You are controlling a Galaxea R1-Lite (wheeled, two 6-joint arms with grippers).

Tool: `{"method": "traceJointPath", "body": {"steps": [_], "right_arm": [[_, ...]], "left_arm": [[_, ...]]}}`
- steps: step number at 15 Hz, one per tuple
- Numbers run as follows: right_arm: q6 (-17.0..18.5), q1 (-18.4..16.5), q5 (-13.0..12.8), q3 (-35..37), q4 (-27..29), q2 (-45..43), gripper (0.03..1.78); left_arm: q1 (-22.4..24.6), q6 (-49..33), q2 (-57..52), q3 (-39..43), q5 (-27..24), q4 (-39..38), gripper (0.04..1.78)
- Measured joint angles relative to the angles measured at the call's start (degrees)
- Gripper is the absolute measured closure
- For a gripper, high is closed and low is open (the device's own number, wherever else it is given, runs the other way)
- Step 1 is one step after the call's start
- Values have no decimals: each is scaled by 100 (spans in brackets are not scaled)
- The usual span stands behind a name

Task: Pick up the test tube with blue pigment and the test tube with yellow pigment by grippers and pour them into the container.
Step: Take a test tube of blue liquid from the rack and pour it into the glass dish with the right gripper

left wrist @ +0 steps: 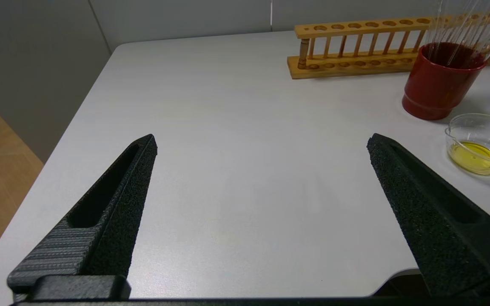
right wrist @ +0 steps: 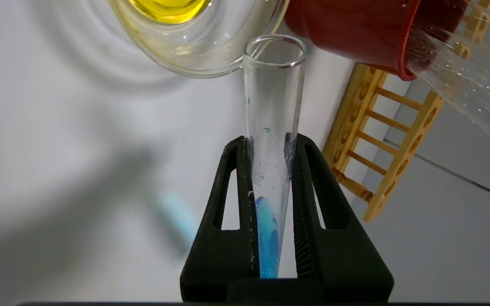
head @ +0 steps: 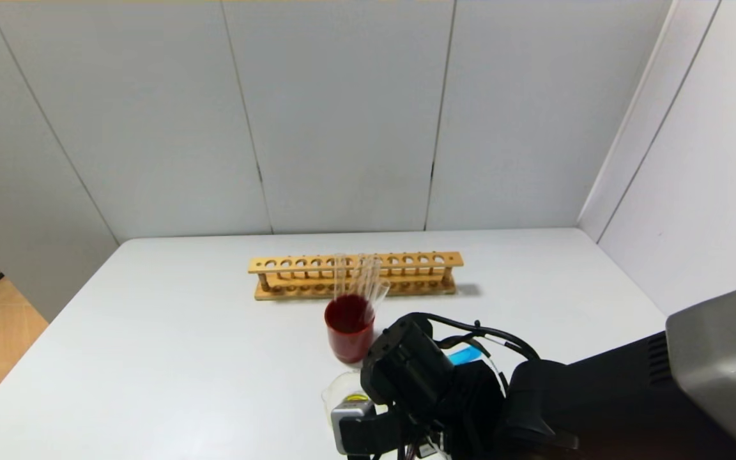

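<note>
My right gripper [right wrist: 270, 142] is shut on the test tube with blue pigment [right wrist: 274, 85]. The tube lies tilted, with the blue liquid spread along its lower part between the fingers. Its open mouth is close to the rim of the container [right wrist: 211, 55], a low clear glass beaker that holds yellow liquid. In the head view the right arm [head: 534, 396] covers most of the container [head: 341, 391], and a blue patch of the tube [head: 467, 354] shows behind the wrist. My left gripper [left wrist: 262, 140] hangs open over bare table, left of the container [left wrist: 479, 142]. The test tube with yellow pigment is out of view.
A dark-red cup [head: 349, 335] with several clear tubes stands just behind the container. A wooden tube rack [head: 355, 275] lies farther back. The white table [head: 170, 358] ends at its left edge beside the floor; grey walls close the back and right.
</note>
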Motion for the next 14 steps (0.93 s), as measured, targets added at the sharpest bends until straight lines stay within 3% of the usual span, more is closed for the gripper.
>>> {"method": "traceJointPath", "body": {"steps": [8,10,14], "right_arm": [[-146,22,-187,-962,1375,78,149],[-219,38,-355,-1189,1673,105,149],[-350,88,-407,-1451,1802,180,149]], "left_arm": [[0,0,0,0,-2,2,7],[0,-2,0,0,-2,0,7],[0,2,0,0,0,0,7]]}}
